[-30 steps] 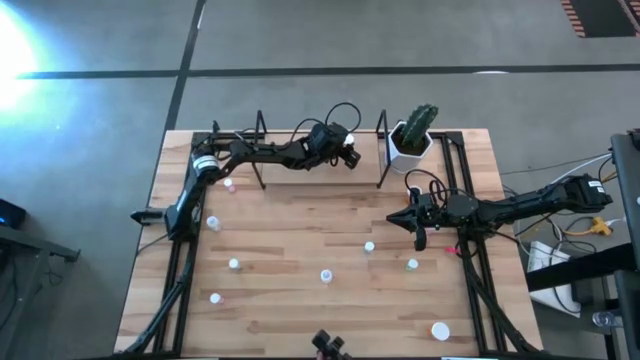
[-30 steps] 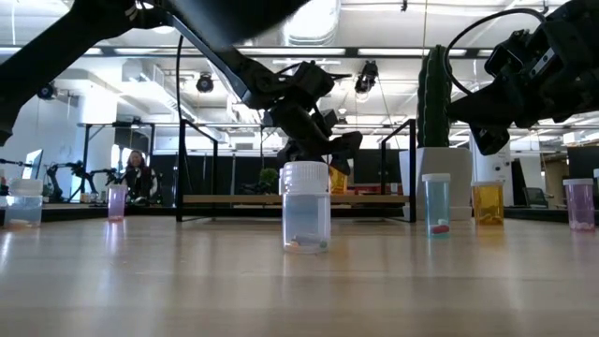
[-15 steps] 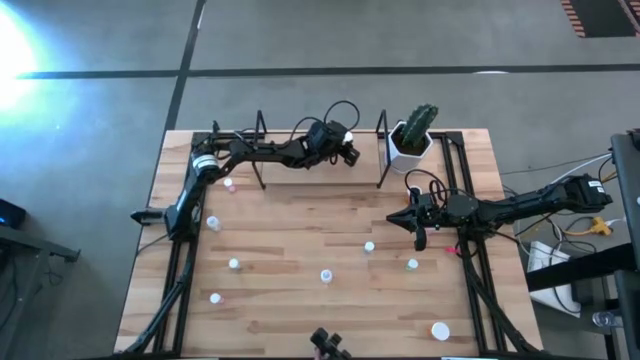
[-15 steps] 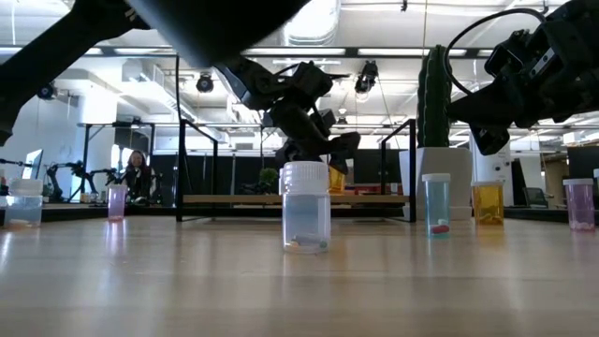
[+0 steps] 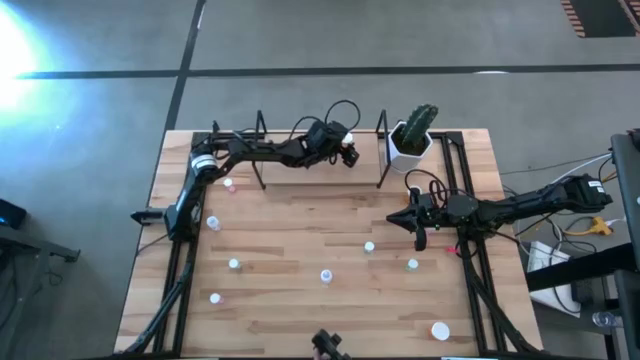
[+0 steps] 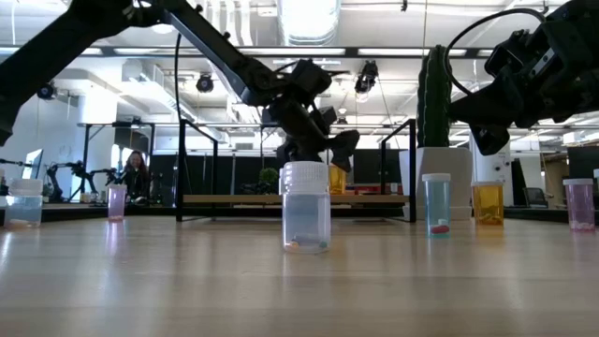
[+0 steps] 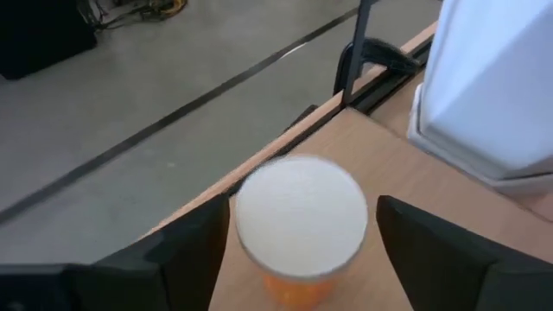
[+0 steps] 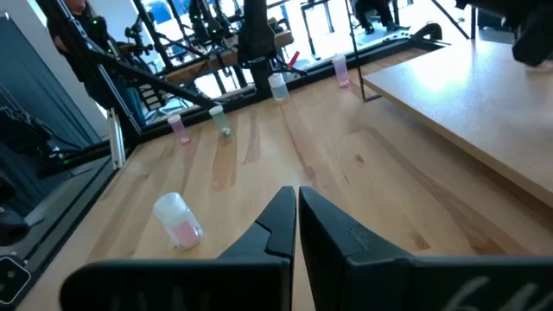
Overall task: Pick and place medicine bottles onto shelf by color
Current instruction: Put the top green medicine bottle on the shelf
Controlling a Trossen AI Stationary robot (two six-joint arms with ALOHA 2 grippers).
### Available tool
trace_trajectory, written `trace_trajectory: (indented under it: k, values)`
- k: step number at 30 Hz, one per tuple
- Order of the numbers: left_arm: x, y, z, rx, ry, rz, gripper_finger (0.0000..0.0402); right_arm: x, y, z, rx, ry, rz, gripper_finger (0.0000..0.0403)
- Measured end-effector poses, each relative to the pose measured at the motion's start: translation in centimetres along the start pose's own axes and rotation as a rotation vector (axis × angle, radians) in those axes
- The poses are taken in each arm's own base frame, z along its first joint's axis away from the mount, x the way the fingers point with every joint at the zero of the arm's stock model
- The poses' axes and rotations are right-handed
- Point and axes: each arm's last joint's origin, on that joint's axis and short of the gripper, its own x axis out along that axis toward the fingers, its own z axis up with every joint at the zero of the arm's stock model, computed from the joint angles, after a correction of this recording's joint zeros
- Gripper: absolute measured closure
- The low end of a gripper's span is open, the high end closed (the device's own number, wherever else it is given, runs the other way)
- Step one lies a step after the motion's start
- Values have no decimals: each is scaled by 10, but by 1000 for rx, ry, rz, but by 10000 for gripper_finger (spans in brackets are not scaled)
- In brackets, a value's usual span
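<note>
My left tool [image 5: 347, 151] stands spread around an orange bottle [image 7: 301, 226] on the shelf [image 5: 300, 172], near the white cactus pot [image 5: 408, 146]. My right tool [image 5: 419, 238] is pressed together above the desk [image 5: 300, 220], bottles scattered nearby.

An orange bottle [image 7: 301, 226] stands on the shelf [image 5: 300, 172] beside the cactus pot [image 5: 408, 147], other bottles [image 5: 326, 276] scattered before it.

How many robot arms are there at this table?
2. The left arm reaches along the shelf at the table's back, its open left gripper straddling an orange bottle. The right arm stretches in over the table's right side. None seems hidden.
</note>
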Motion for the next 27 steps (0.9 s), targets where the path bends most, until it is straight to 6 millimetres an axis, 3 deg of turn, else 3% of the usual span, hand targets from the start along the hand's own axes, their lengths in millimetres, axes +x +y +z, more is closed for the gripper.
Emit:
trace_trajectory:
  k: [7,13,19,22,27]
  values:
    - [-31,2,21,67,40,-2,124,0,0,-1,1,11,-4,394]
    - [-73,4,44,99,73,-16,124,0,0,-1,1,14,-5,394]
    - [-124,-19,53,178,89,-89,125,0,0,-1,0,15,-5,394]
    - [-148,-42,38,224,87,-152,125,0,-1,-3,0,32,-11,394]
    - [-186,-82,-15,325,60,-159,125,0,-2,-7,18,68,-22,394]
